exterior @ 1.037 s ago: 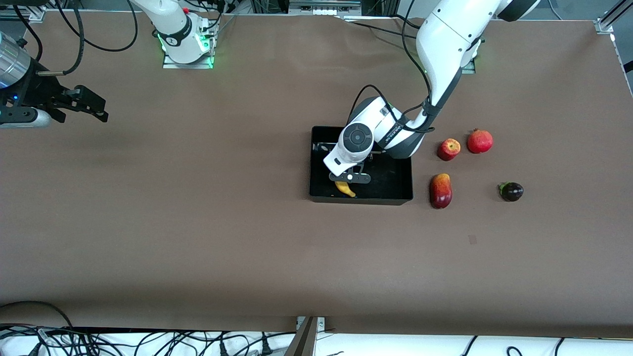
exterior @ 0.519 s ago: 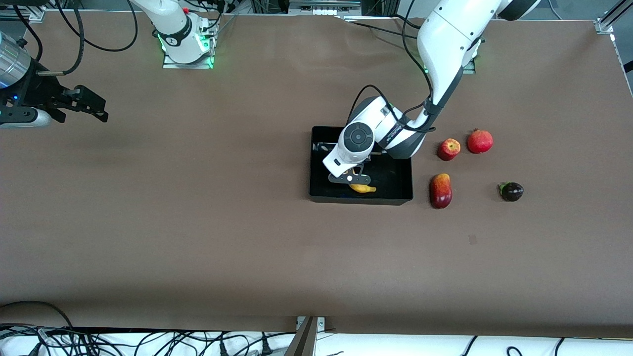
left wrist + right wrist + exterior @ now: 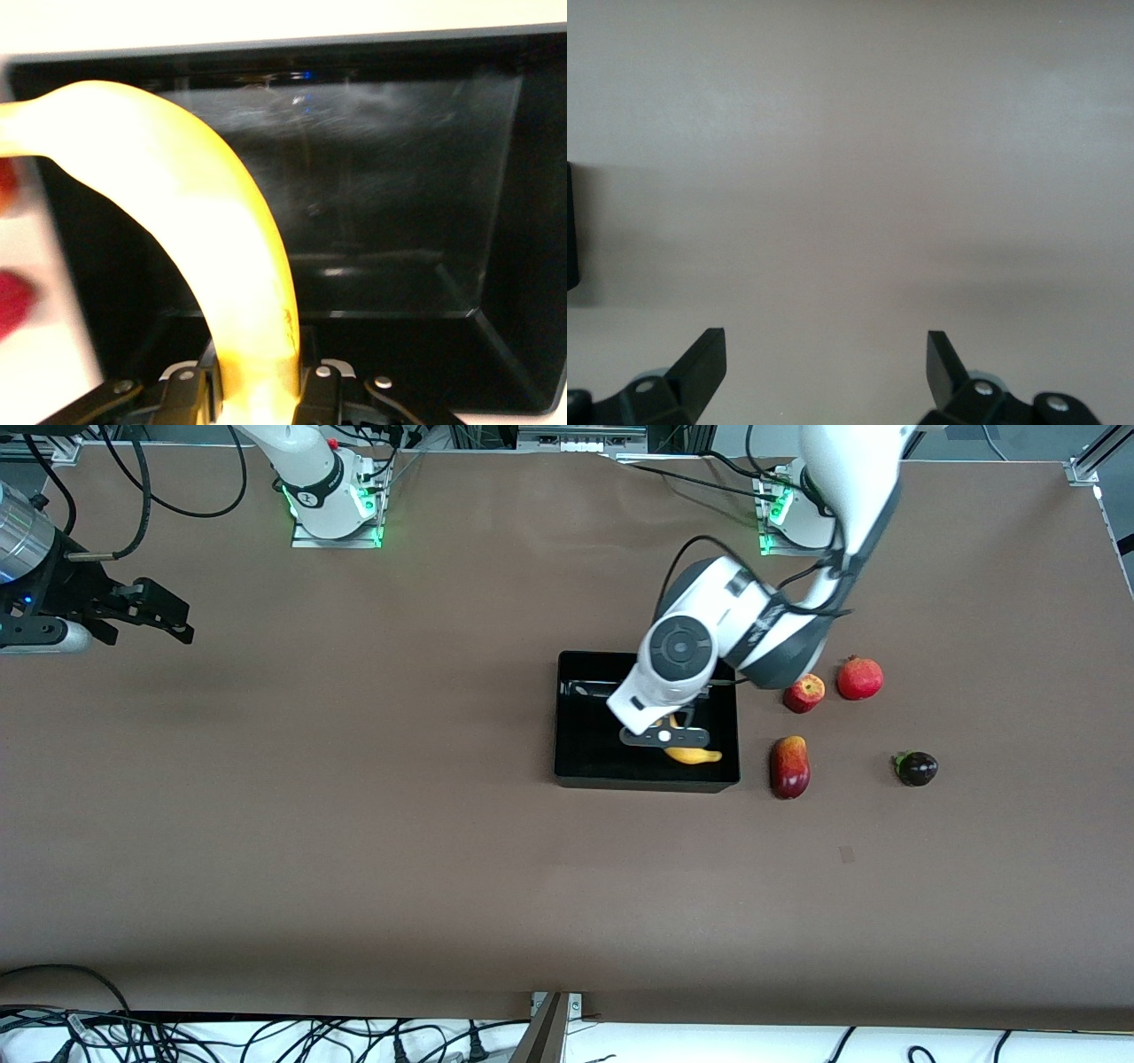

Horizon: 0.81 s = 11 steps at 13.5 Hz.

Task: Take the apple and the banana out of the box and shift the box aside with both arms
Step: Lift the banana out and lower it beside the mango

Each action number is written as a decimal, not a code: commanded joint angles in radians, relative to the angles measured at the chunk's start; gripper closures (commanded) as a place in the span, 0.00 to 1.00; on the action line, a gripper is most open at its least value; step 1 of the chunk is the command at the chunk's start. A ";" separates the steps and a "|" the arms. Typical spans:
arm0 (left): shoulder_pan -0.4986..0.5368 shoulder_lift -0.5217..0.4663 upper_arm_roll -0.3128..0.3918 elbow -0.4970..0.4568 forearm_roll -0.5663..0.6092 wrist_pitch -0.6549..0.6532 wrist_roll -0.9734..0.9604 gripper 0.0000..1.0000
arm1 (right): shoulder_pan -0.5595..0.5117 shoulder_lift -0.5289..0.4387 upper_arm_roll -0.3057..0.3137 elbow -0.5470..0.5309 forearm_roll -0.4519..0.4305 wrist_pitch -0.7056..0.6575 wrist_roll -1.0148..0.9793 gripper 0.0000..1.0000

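I have the banana [image 3: 693, 755] pinched near one end in the left gripper [image 3: 257, 390], the jaws closed tight on it, and it hangs over the box [image 3: 585, 766], at the end toward the left arm's side, with its free end curving out ahead of the wrist camera. The box itself sits on the brown surface [image 3: 354, 824] about mid-table, and from what I can see past the arm nothing else lies in it. The apple [image 3: 804, 693] is already out, resting on the surface just beside the box toward the left arm's end, with a pomegranate [image 3: 860, 678] next to it, a mango [image 3: 790, 767] nearer the front camera, and a small dark fruit [image 3: 917, 768] farther out toward that end. My judgement is that the step in hand is carrying the banana clear of the box and setting it down among those fruits. To do that well I want enough height that the drooping end clears the box wall, a slow steady travel because the grip is at one end and the fruit could swing or slip, and a landing spot between the box and the mango or past them, so I don't knock the apple rolling. The right gripper [image 3: 824, 372] waits over bare surface at the right arm's end, jaws wide open and holding nothing; I will need it once the box has to be shifted by both arms.
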 commanded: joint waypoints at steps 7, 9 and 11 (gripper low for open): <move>0.362 0.006 -0.004 -0.001 0.193 -0.109 0.557 1.00 | 0.014 0.004 0.006 0.018 -0.002 -0.007 0.001 0.00; 0.429 0.017 -0.002 -0.082 0.205 0.020 0.686 1.00 | 0.017 0.004 0.006 0.018 0.002 -0.006 0.003 0.00; 0.491 0.020 -0.002 -0.181 0.238 0.187 0.760 1.00 | 0.023 0.012 0.006 0.018 0.017 0.015 -0.013 0.00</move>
